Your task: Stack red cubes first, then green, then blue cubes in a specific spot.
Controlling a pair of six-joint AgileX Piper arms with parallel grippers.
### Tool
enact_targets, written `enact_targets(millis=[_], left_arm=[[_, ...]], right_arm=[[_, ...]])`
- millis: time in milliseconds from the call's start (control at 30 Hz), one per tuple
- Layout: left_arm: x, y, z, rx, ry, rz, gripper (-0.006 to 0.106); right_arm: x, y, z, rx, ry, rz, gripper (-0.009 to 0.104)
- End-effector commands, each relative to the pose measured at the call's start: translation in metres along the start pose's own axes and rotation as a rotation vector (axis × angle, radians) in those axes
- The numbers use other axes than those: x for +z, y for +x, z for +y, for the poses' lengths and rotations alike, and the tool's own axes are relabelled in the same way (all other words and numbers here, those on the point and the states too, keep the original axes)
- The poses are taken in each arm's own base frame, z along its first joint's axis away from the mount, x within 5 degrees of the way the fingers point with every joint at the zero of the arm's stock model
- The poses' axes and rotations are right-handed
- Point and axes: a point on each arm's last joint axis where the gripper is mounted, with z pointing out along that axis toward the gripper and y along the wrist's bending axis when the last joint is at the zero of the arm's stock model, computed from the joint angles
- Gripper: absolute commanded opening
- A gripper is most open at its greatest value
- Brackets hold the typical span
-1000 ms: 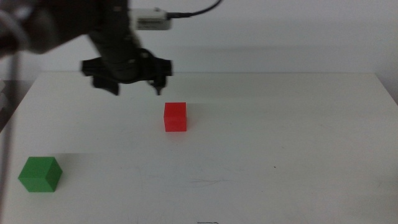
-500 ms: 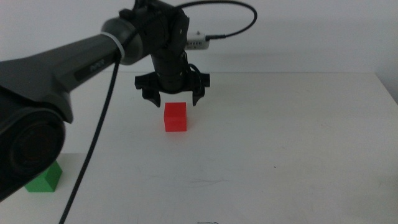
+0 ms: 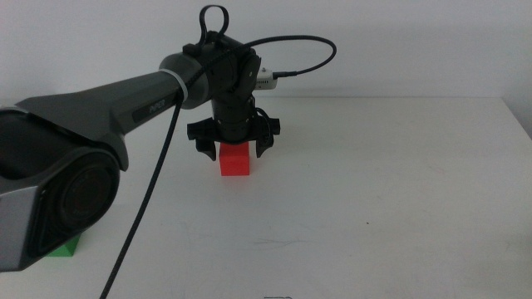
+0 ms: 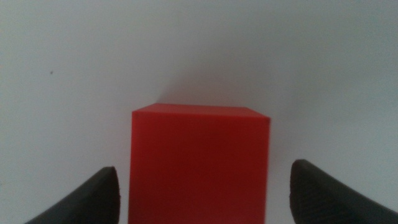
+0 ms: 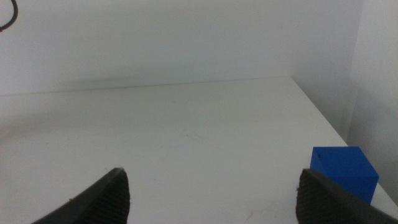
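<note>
Compared with half a second ago, we see that the left gripper (image 3: 234,148) has come lower: it was hovering just above the red cube (image 3: 234,159), and now its jaws hang down on the left and right sides of the cube's top. A second ago it was further left and higher. We judge that the grasp of the first cube is about to happen, so the stacking itself is not yet begun.

In the left wrist view the red cube (image 4: 199,165) stands between the two spread jaws, with white bench (image 4: 199,50) visible in the gaps on both sides, so the gripper is released and touches nothing.

The cube rests on the bench (image 3: 374,208) in the middle, toward the far side. The green cube (image 3: 62,245) lies near left, mostly hidden by the arm. The right gripper (image 5: 211,193) waits, also spread and empty, with the blue cube (image 5: 344,173) near it.
</note>
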Motion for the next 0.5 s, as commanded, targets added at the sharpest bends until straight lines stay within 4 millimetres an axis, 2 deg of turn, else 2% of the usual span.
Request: enact_targets(millis=[0, 100, 200, 467], left_arm=[[-0.0307, -0.0136, 0.0011, -0.039, 0.043, -0.098, 0.094], [-0.0246, -0.0155, 0.0033, -0.063, 0.069, -0.084, 0.089], [-0.0242, -0.0178, 0.0052, -0.043, 0.086, -0.088, 0.078], [-0.0262, -0.0187, 0.0038, -0.038, 0.104, -0.099, 0.024]], right_arm=[[-0.0034, -0.0153, 0.0003, -0.018, 0.002, -0.114, 0.094], [-0.0034, -0.0153, 0.0003, -0.018, 0.002, -0.114, 0.094], [-0.0034, -0.0153, 0.0003, -0.018, 0.002, -0.114, 0.094], [-0.0034, -0.0153, 0.0003, -0.018, 0.002, -0.114, 0.094]])
